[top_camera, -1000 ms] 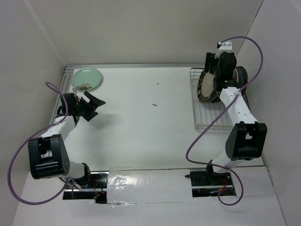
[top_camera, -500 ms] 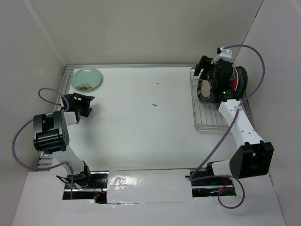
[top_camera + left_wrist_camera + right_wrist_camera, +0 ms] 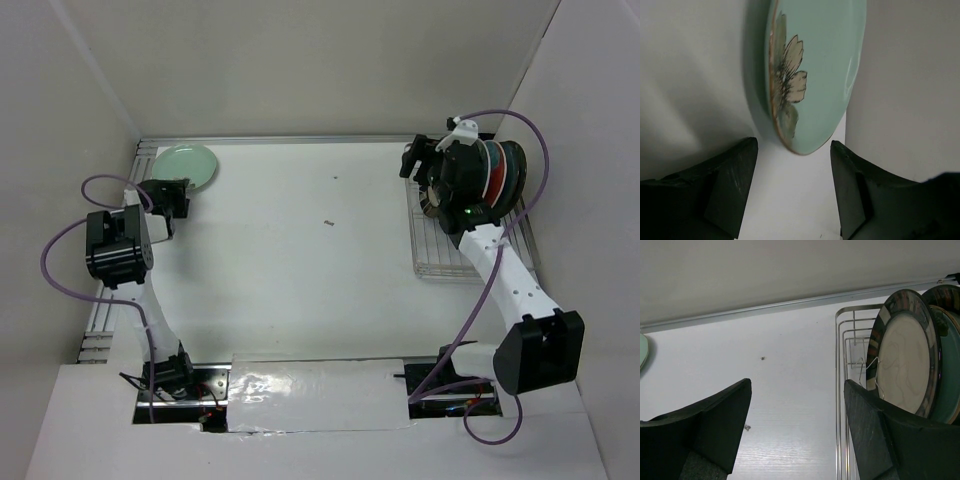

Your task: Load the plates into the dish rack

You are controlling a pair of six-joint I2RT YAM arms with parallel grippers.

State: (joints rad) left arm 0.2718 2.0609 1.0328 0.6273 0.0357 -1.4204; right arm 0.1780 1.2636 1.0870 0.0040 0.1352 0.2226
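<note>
Plates stand on edge at the far end of the dish rack (image 3: 445,250), on the right side of the table (image 3: 300,260). From overhead the right arm's wrist hangs over them, so I cannot count them; only a red-orange plate (image 3: 492,170) and some dark edges show past it. In the right wrist view a cream plate (image 3: 902,365) with a dark striped rim is nearest. A teal plate (image 3: 949,385) close behind it is cut off by the frame edge. The right gripper (image 3: 418,160) hovers by the rack's far left corner, fingers spread wide with nothing between them.

One mint green plate (image 3: 186,165) lies flat in the far left corner. The left gripper (image 3: 172,192) sits at its near rim, jaws apart and no contact visible. The plate's far part runs out of the left wrist view.
</note>
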